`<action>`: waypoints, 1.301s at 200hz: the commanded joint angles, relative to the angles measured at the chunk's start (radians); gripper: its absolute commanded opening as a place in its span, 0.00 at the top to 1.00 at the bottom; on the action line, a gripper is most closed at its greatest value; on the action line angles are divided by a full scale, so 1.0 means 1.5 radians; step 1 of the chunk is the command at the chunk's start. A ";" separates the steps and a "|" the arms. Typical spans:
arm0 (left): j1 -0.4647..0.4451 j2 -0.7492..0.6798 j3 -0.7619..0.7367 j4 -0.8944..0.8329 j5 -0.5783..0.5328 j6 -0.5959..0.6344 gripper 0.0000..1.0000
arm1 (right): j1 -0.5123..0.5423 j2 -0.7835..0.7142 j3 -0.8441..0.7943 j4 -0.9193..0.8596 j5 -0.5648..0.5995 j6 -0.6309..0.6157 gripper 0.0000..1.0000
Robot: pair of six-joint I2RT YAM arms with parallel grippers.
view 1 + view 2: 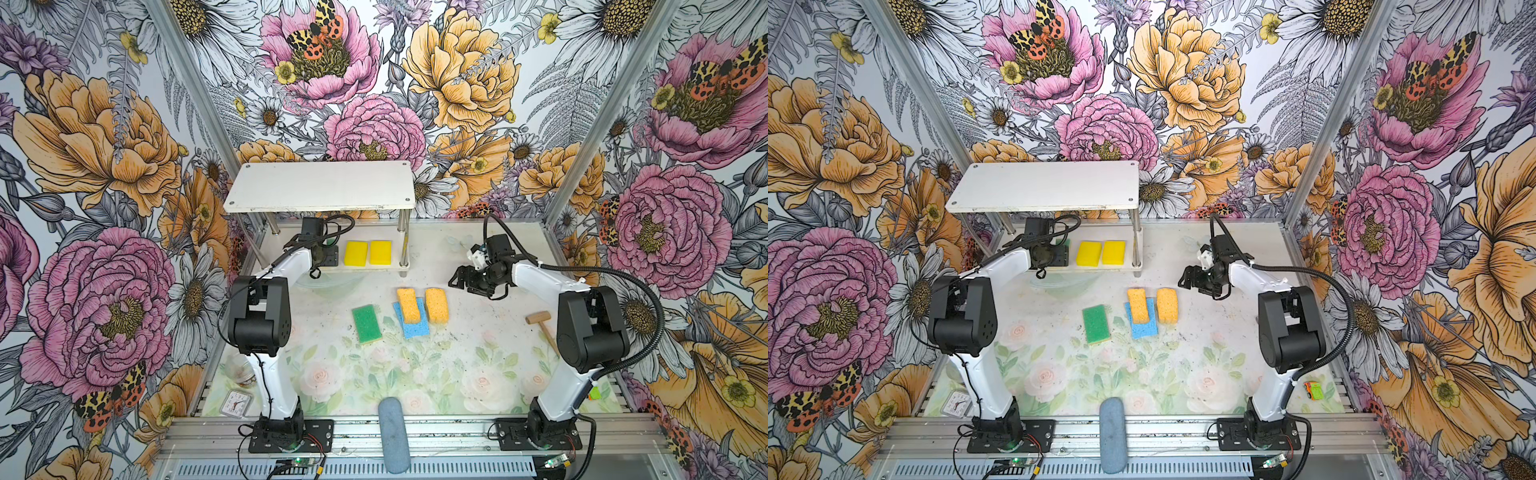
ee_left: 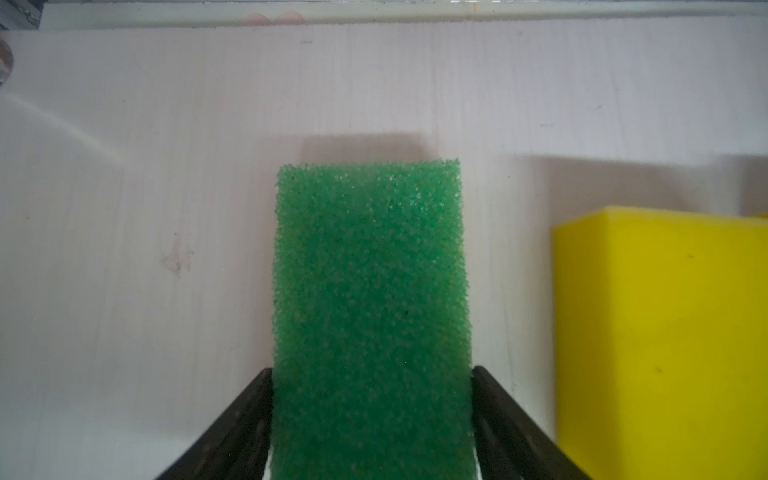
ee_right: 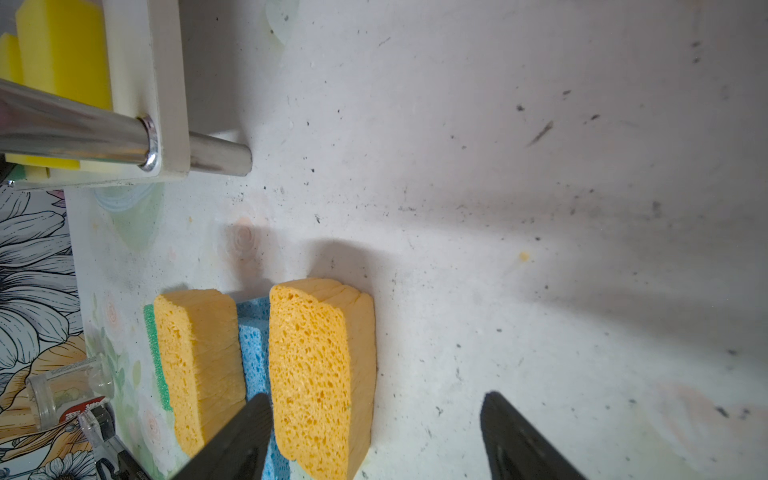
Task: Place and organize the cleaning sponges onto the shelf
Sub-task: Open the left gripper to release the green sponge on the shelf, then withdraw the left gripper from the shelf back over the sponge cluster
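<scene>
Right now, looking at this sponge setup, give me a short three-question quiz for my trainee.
1. True or false: the right pincer grips an orange sponge.
2. How many yellow sponges lie on the lower board of the shelf?
3. What sits between the fingers of the left pincer? A) wooden mallet B) green sponge C) clock

Key:
1. False. Its fingers stand apart with nothing between them.
2. Two, side by side.
3. B, the green sponge.
</scene>
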 commanded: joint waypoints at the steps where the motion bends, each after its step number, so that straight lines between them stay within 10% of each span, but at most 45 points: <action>1: 0.005 0.004 0.015 0.004 -0.009 -0.004 0.23 | -0.003 0.003 0.008 0.012 0.007 0.003 0.19; 161: 0.001 -0.143 -0.090 0.023 0.001 -0.034 0.08 | -0.003 -0.017 -0.004 0.013 0.008 -0.005 0.19; 260: -0.149 -0.331 -0.229 -0.036 -0.109 -0.161 0.01 | -0.003 -0.023 0.004 0.011 0.002 -0.004 0.19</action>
